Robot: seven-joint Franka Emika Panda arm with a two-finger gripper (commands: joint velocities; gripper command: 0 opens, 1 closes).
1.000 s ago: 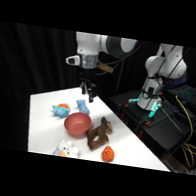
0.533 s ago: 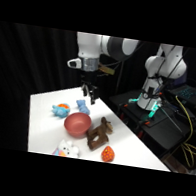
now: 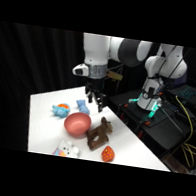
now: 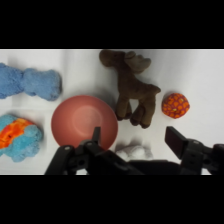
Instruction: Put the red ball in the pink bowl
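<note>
The red ball (image 3: 108,153) lies near the table's front edge, right of the brown figure; in the wrist view the red ball (image 4: 175,105) sits at the right, speckled. The pink bowl (image 3: 77,123) stands empty in the middle of the table. In the wrist view the pink bowl (image 4: 85,122) is just above the left finger. My gripper (image 3: 96,100) hangs above the table behind the bowl, well apart from the ball. In the wrist view the gripper (image 4: 135,142) is open, with nothing between its fingers.
A brown animal figure (image 3: 99,134) (image 4: 132,90) stands between bowl and ball. Blue plush toys (image 3: 60,110) (image 4: 30,82) lie behind the bowl, one blue and orange (image 4: 17,137). A white plush (image 3: 67,149) sits at the front edge. A black stand (image 3: 148,118) is at the right.
The gripper has shifted a little to the right and slightly lower, over the area behind the bowl. The objects on the table have not moved.
</note>
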